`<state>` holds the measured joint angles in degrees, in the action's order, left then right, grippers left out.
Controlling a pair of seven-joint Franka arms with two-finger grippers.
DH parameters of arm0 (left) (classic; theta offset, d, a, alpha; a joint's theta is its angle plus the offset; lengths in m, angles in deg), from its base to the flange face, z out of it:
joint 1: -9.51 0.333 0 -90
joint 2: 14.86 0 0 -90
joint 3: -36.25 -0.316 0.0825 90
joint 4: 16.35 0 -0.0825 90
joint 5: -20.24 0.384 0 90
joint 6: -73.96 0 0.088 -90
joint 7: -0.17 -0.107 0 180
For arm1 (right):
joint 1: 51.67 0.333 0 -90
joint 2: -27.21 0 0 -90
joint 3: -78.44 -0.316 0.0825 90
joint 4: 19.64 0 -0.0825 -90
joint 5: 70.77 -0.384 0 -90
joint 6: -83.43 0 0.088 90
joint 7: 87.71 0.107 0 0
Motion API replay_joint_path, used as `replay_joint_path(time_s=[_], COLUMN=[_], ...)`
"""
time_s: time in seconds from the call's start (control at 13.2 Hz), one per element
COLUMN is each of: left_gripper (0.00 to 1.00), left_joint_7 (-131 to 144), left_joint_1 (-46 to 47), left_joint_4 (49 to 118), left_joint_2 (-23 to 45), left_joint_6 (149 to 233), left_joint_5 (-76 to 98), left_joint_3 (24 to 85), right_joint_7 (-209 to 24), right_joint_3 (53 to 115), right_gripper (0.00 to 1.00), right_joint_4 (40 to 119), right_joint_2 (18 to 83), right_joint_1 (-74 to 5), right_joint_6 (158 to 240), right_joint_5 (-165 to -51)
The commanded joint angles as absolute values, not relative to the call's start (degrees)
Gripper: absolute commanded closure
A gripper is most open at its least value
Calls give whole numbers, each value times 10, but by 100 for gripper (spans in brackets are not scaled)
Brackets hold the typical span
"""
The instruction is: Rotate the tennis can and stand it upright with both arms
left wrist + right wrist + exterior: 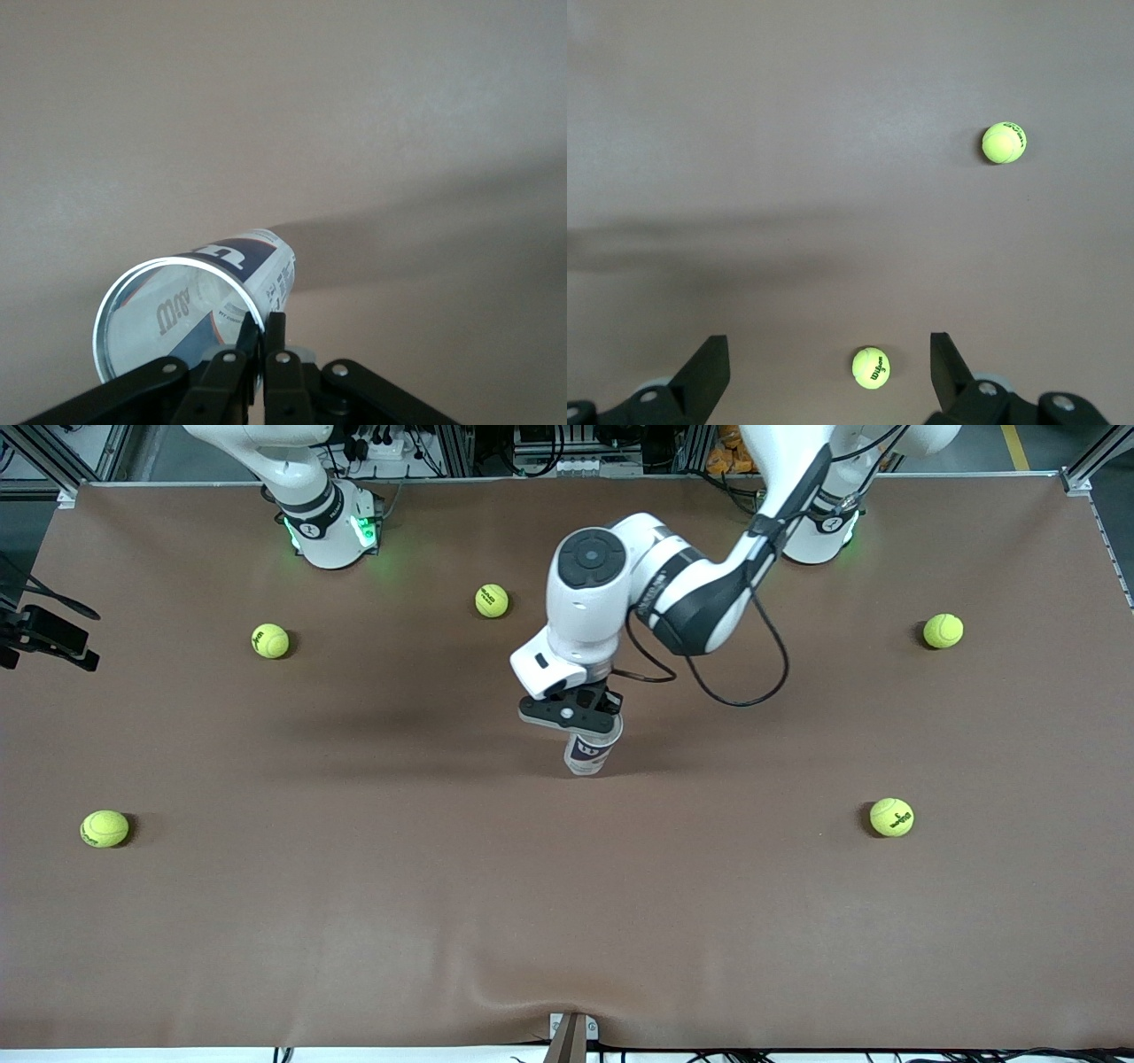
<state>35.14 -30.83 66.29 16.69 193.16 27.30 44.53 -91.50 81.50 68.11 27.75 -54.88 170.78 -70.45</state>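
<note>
Fingers of my left gripper (264,341) pinch the rim of the tennis can (590,751), which stands nearly upright mid-table. Only letting go seems left. My right gripper (829,365) waits, spread wide, above balls.

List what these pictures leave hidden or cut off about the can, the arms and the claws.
- Tennis can: in the front view its upper end is hidden under the left claw; in the left wrist view the fingers hide part of its rim.
- Right claw: partly cut off by the front view's left edge; the top edge crops that arm.
- Whether the can's base touches the table: cannot tell.
</note>
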Motion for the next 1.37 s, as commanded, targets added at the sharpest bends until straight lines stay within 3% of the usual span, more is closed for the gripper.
replay_joint_path(time_s=[0.0, 0.08, 0.3, 0.61, 0.99, 1.29], left_gripper=[43, 0, 0, 0, 0, 0], left_joint_7=[361, 359, 357, 352, 331, 241], left_joint_1=[-317, -317, -316, -283, -144, -32], left_joint_4=[657, 657, 655, 656, 657, 657], left_joint_2=[173, 172, 160, 85, -26, -64], left_joint_6=[1928, 1928, 1928, 1872, 1779, 1721], left_joint_5=[300, 299, 300, 300, 296, 288], left_joint_3=[440, 440, 439, 426, 426, 426], right_joint_7=[-905, -905, -905, -905, -905, -905], right_joint_3=[813, 813, 813, 813, 812, 812], right_gripper=[0, 0, 0, 0, 0, 0], right_joint_4=[683, 683, 683, 683, 683, 683], right_joint_2=[271, 273, 273, 273, 273, 273], right_joint_1=[-549, -548, -548, -548, -548, -544], right_joint_6=[1709, 1709, 1709, 1709, 1708, 1705], right_joint_5=[-709, -709, -709, -709, -709, -709])
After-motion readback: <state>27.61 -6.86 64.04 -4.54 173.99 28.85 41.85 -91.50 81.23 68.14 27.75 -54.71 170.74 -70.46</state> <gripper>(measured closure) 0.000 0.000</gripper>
